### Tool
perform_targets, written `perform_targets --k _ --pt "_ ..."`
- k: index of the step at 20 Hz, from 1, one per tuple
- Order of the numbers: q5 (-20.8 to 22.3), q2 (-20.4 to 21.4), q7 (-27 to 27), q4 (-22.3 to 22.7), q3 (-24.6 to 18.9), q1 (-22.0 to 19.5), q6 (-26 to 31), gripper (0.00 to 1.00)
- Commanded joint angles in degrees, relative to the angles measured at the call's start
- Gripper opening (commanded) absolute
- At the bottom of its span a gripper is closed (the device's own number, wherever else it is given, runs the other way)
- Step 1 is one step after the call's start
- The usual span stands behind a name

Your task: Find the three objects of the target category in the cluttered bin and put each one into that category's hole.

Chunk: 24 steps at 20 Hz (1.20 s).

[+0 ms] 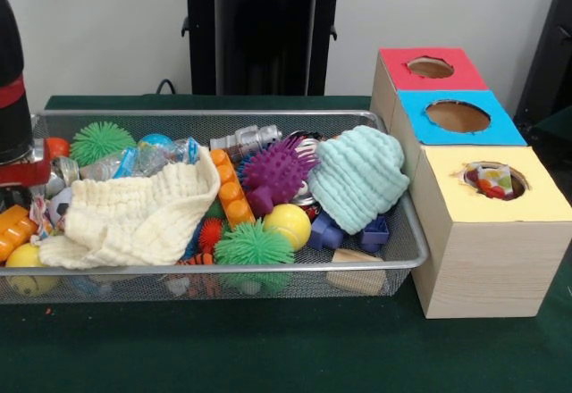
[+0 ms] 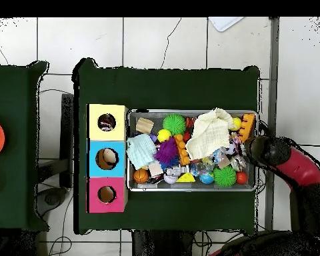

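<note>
The silver wire-mesh bin (image 1: 223, 270) is full of toys. My arm comes down at the bin's left end in the front view, and my gripper (image 1: 25, 179) is low among the toys there. In the overhead view the gripper (image 2: 259, 150) is at the bin's right end (image 2: 254, 133), hidden under the wrist. A small white piece with coloured dots (image 1: 41, 213) shows just below the gripper. Another dotted cloth (image 1: 492, 181) lies inside the hole (image 1: 494, 179) of the yellow-topped box. That hole also shows in the overhead view (image 2: 107, 122).
A cream knit cloth (image 1: 134, 219) and a mint knit cloth (image 1: 359, 177) lie on the toys. Green spiky balls, a purple spiky toy (image 1: 279, 171), a yellow ball and orange pieces fill the bin. The blue-topped box (image 1: 458, 118) and red-topped box (image 1: 429, 69) stand behind the yellow one.
</note>
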<state>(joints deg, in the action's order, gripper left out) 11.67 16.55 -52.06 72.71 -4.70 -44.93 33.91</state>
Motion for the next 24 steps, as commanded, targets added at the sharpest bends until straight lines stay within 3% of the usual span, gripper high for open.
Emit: perform_targets --k 1,5,7,9,10,20,24 --pt "1.83 -1.31 -8.09 0.80 -1.31 0.65 -4.53 0.00" --pt "0.59 7.48 -10.34 8.21 0.91 2.66 -0.18 0.00" --pt "0.04 10.27 -10.94 9.95 1.81 3.81 1.71 0.00" --pt "-0.34 10.33 -10.94 9.94 2.19 4.31 1.97 0.00" --pt "-0.61 10.30 -10.86 9.88 2.30 4.51 2.12 1.00" --pt "-1.12 9.14 -9.76 8.64 1.09 3.38 0.83 1.00" --pt "-1.49 7.03 -8.59 8.38 -1.23 1.74 -1.37 1.00"
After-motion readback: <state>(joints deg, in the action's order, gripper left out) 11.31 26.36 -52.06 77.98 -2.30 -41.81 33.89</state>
